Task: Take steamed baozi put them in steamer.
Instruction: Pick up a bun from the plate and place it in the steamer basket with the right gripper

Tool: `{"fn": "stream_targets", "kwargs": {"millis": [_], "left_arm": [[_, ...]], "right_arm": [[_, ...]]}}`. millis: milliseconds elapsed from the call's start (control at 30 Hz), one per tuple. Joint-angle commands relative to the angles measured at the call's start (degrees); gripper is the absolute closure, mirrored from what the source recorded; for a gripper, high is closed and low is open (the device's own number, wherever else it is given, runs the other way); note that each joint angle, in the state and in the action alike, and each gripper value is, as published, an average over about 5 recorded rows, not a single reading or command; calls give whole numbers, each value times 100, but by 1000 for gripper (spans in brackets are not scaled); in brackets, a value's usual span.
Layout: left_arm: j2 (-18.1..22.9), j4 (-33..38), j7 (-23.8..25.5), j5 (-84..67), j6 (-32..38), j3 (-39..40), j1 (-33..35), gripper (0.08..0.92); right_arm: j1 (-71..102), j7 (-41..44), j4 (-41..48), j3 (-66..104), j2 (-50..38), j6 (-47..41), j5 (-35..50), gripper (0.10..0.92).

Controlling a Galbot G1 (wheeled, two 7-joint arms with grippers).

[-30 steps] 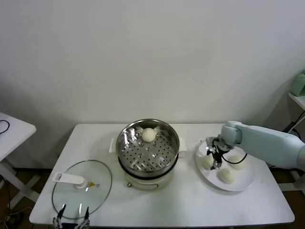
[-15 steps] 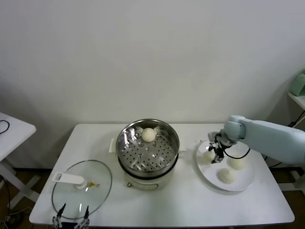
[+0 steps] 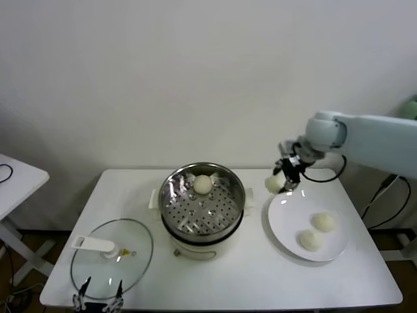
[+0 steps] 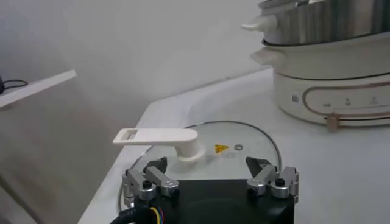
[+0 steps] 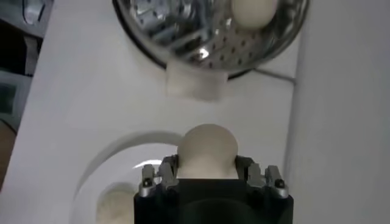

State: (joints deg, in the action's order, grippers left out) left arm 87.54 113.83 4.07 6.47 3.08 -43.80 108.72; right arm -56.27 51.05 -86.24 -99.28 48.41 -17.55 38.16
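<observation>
The white table (image 3: 260, 274) carries everything, and the steamer (image 3: 202, 199) at its middle serves as the landmark: a shiny perforated steel basket seated on a cream electric pot. To the steamer's right lies the white plate (image 3: 306, 225), just beside the pot's side handle. To the steamer's front-left lies the glass lid (image 3: 112, 257), flat on the table with its white handle up.

The right arm reaches in from the right of the steamer, and the right gripper (image 3: 281, 179) hangs above the plate's steamer-side edge, lifted clear of it. Its fingers are clenched on one steamed baozi (image 3: 273, 184); in the right wrist view the bun (image 5: 207, 149) sits squarely between the two pads. One more bun (image 3: 203, 184) already rests inside the steamer, toward its back rim. Two others (image 3: 324, 222) (image 3: 310, 240) lie on the plate, on the side away from the steamer.

The relation that matters: the steamer's open basket lies to the left of the held bun and lower than it, with only the pot's handle and the basket rim between. The bun is round, so it has no long axis to align. The free perforated floor in front of the resting bun looks like the likely place to set it down. The right arm is far nearer to the steamer's opening; the left gripper (image 4: 210, 182) is parked with jaws apart over the lid, in front of and left of the steamer.
</observation>
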Motion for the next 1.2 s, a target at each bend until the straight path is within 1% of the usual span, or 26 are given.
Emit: {"fn": "stream_targets", "kwargs": {"millis": [33, 300, 533, 833, 1200], "left_arm": [[-7, 1, 4, 1, 3, 10, -4, 177], [-6, -14, 6, 5, 6, 33, -32, 177], [-8, -36, 4, 3, 9, 13, -14, 177], [5, -76, 0, -31, 7, -27, -35, 177], [2, -130, -3, -32, 26, -14, -59, 177]], "right_arm": [[-1423, -90, -626, -73, 963, -294, 1394, 391], [-689, -428, -404, 516, 1996, -587, 1272, 389], [181, -687, -136, 756, 2661, -802, 854, 389], [827, -813, 392, 645, 3179, -938, 439, 387], [1479, -1035, 1024, 636, 3554, -1104, -143, 383]]}}
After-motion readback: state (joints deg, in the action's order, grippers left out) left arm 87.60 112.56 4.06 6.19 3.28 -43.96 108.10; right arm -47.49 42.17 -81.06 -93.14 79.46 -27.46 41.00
